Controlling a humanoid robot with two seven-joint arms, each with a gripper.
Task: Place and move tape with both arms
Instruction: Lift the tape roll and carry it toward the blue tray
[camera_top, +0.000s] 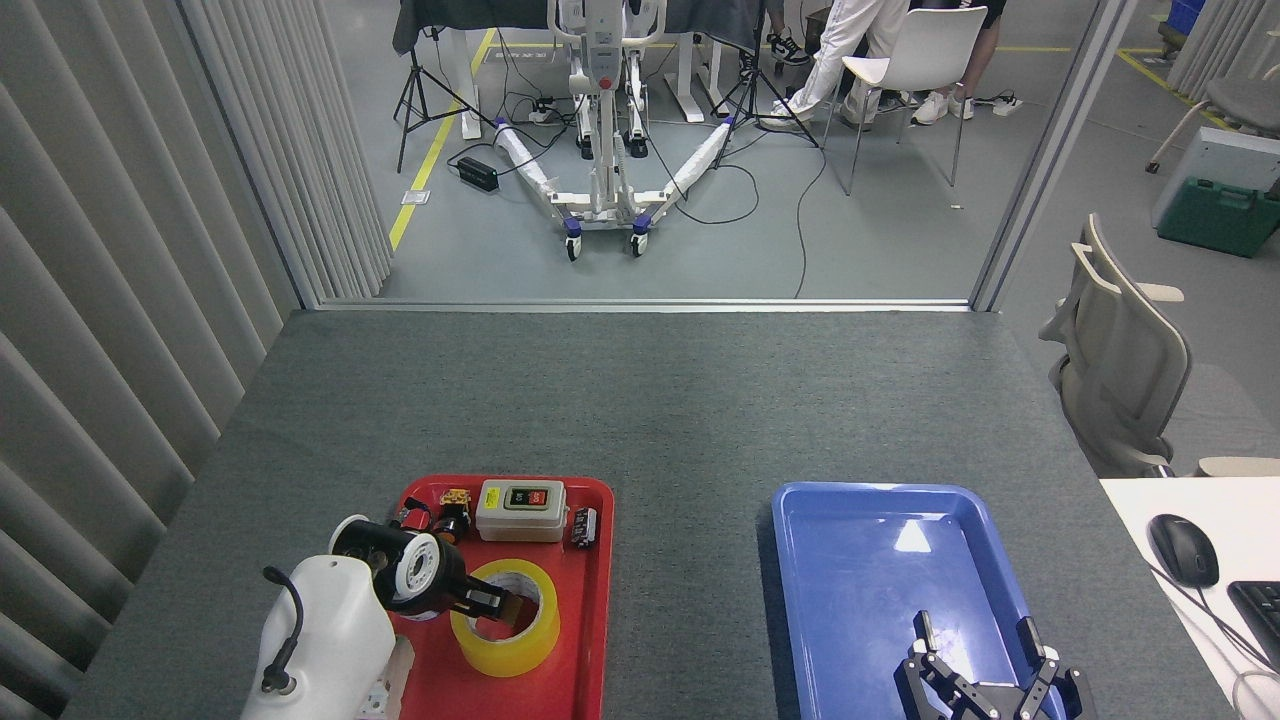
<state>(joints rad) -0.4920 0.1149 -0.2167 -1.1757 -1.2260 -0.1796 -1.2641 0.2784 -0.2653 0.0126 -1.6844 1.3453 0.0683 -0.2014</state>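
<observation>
Lying flat in the red tray (590, 640) on the desk (650, 400), the tape (505, 617) has the left gripper (497, 606) over its near-left rim, jaws reaching into the core; whether they grip, I cannot tell. The right gripper (982, 640) hangs spread wide over the blue tray (800, 600).

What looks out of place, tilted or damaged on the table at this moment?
Nothing stands out. The tape lies flat in the red tray, with the left gripper reaching into its core. The blue tray holds nothing, and the right gripper hangs open over it.
</observation>
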